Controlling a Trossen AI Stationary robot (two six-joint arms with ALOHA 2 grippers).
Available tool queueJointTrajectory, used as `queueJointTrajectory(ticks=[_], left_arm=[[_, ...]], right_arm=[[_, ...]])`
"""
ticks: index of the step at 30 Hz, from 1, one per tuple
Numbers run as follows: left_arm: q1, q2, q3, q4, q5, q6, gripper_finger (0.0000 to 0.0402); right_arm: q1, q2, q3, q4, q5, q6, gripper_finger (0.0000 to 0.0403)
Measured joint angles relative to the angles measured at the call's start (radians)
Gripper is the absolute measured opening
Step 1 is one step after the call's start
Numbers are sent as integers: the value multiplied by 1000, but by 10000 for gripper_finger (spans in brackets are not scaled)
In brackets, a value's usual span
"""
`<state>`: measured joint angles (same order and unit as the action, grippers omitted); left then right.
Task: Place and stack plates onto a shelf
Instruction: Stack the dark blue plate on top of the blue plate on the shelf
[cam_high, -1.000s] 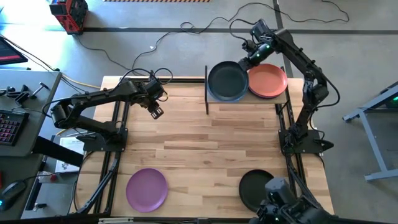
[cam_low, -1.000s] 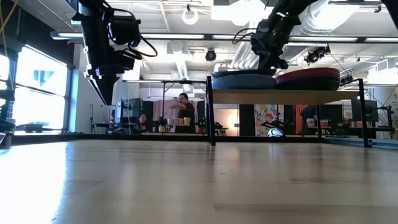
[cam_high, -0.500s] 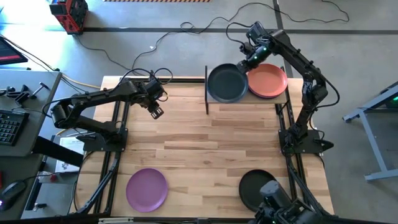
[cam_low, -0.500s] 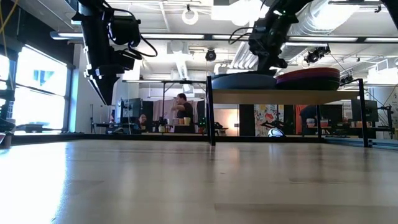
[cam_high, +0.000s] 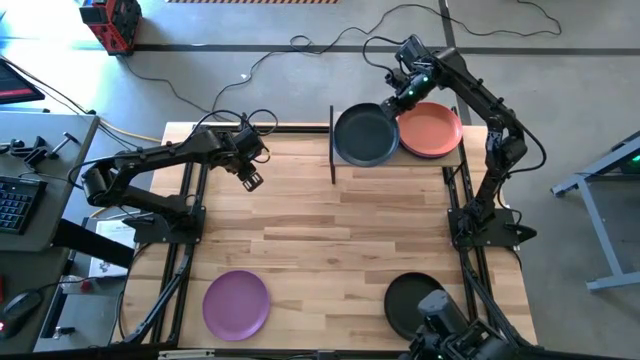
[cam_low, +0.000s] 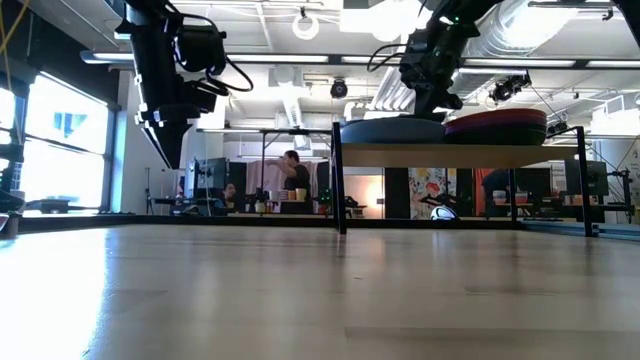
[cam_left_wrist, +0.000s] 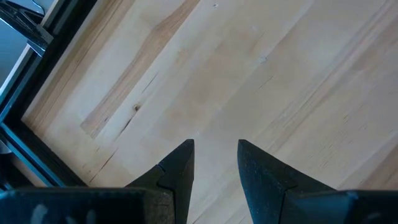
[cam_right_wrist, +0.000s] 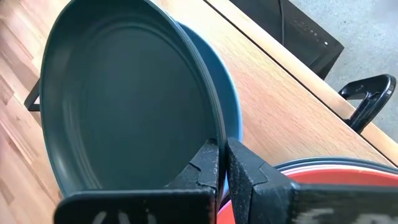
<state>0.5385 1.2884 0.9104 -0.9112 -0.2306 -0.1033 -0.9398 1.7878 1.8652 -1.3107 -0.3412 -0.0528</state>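
Observation:
On the shelf (cam_high: 400, 162) at the table's far right, a dark grey plate (cam_high: 366, 135) lies on a pale blue plate (cam_right_wrist: 231, 106). An orange plate (cam_high: 432, 130) sits beside them on the right. My right gripper (cam_high: 393, 100) is shut on the dark plate's far right rim. My left gripper (cam_high: 250, 181) hangs open over bare table at the far left, nothing between its fingers (cam_left_wrist: 180, 165). A purple plate (cam_high: 236, 303) and a black plate (cam_high: 408, 298) lie flat near the front edge. My right gripper pinches the dark grey plate's rim (cam_right_wrist: 217, 134) between its two fingers, on the side next to the orange plate. The fingers slant down from the far right. The plate lies on the pale blue plate, shifted a little off its centre toward the shelf's left.
Thin dark posts stand at the shelf's ends, one at its left (cam_high: 331, 145). Dark frame rails run along both table sides (cam_high: 185, 200). Bare wood stretches across the table's middle (cam_high: 330, 230). In the low view a person (cam_low: 292, 180) shows far behind the table.
My right gripper has shifted slightly toward the table's left, still shut on the dark plate's rim. The dark plate has slid a little over the pale blue plate with it.

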Motion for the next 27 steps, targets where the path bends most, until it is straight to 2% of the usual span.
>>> queueJointTrajectory(ticks=[18,27], left_arm=[[0,0,0,0,-1,1,113],[0,0,0,0,-41,-29,113]], right_arm=[[0,0,0,10,35,10,1],[0,0,0,6,35,3,9]])
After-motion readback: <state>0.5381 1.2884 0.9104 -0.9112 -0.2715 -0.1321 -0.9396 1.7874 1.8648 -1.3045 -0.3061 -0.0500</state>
